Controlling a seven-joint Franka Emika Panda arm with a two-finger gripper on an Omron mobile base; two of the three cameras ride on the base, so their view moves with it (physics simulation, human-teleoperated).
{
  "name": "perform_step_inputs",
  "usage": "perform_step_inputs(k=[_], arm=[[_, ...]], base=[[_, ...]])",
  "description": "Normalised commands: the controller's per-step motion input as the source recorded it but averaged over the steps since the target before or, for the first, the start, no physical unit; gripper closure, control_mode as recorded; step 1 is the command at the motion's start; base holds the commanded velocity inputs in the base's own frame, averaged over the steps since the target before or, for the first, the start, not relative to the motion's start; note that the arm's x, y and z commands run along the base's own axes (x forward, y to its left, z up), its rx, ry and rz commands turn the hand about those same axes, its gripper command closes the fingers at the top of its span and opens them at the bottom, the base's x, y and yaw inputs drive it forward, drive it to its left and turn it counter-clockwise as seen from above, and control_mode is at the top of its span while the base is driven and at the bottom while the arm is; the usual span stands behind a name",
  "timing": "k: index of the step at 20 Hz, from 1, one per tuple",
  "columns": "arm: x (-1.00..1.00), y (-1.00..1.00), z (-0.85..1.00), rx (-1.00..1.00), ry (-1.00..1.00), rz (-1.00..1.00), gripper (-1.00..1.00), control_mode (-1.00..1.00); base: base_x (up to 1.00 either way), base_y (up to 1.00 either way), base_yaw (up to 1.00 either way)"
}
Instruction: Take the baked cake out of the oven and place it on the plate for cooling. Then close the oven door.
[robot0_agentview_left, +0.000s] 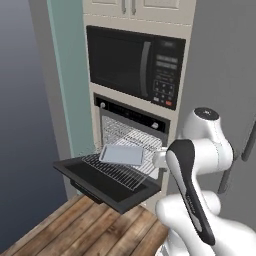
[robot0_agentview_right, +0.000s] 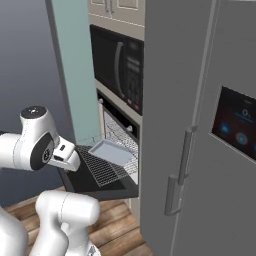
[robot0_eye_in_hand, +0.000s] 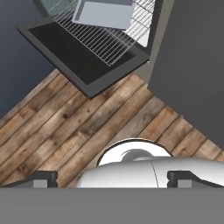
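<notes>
Hand view: gripper (robot0_eye_in_hand: 112, 178) with fingers spread wide, holding nothing, above wood floor (robot0_eye_in_hand: 65, 127). Beyond, one oven door (robot0_agentview_left: 107, 185) folded down, one wire rack (robot0_agentview_left: 122, 170) pulled out, one grey tray (robot0_agentview_left: 122, 155) on it. Cake not discernible. Judged: removal, plating, closing all remain.

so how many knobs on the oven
2: one knob at the left end of the control strip, the other at its right end, both above the open oven door.
</notes>
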Motion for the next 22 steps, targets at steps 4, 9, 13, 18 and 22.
perform_step_inputs(k=[4, 9, 13, 18, 22], arm=[[0.00, 0.00, 0.00, 0.00, 0.00, 0.00, -1.00, 1.00], [0.48, 0.00, -0.15, 0.00, -0.03, -0.05, -1.00, -1.00], [1.00, 0.39, -0.32, 0.00, -0.03, -0.32, -1.00, -1.00], [1.00, 0.56, -0.60, 0.00, 0.06, -0.38, -1.00, -1.00], [1.00, 0.51, -0.83, -0.05, 0.08, -0.37, -1.00, -1.00]], base=[[0.26, 0.00, 0.03], [0.03, 0.00, 0.00], [0.00, 0.00, 0.00], [0.00, 0.00, 0.00], [0.00, 0.00, 0.00]])
